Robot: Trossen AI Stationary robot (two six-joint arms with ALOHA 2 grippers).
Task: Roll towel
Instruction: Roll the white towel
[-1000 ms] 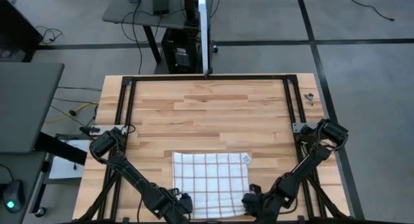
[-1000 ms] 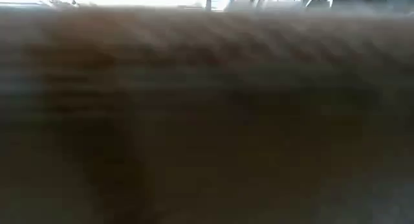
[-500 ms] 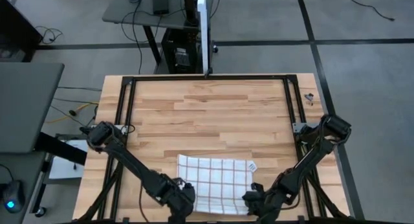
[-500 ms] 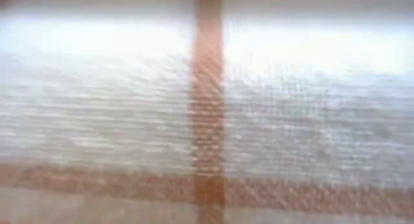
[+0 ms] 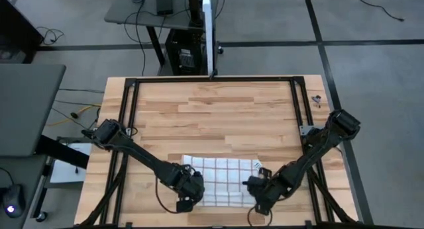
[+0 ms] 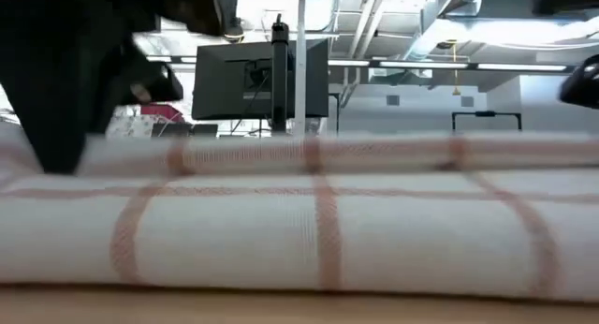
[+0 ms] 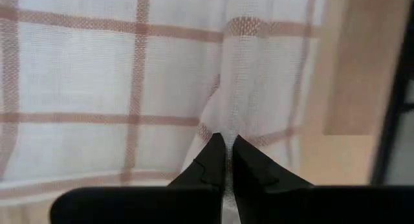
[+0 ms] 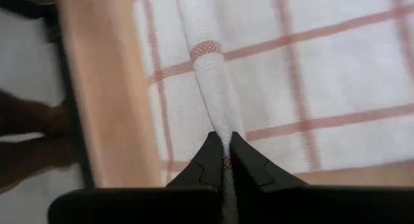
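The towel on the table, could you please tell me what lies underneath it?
Under the towel only the wooden table shows around its edges. The towel lies folded over itself, so the boards beneath it and its lower layer are hidden.

- Light wooden plank tabletop (image 5: 218,110), bordered by a black metal frame (image 5: 212,79).
- Lying directly on it near the front edge: folded white towel (image 5: 222,183) with reddish-brown grid lines.

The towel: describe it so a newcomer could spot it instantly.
On the wooden table, look at the near edge, between the two dark arms. The towel lies there, folded over, with the left gripper and right gripper pinching its ends. It is the only cloth: white, with a reddish-brown grid.
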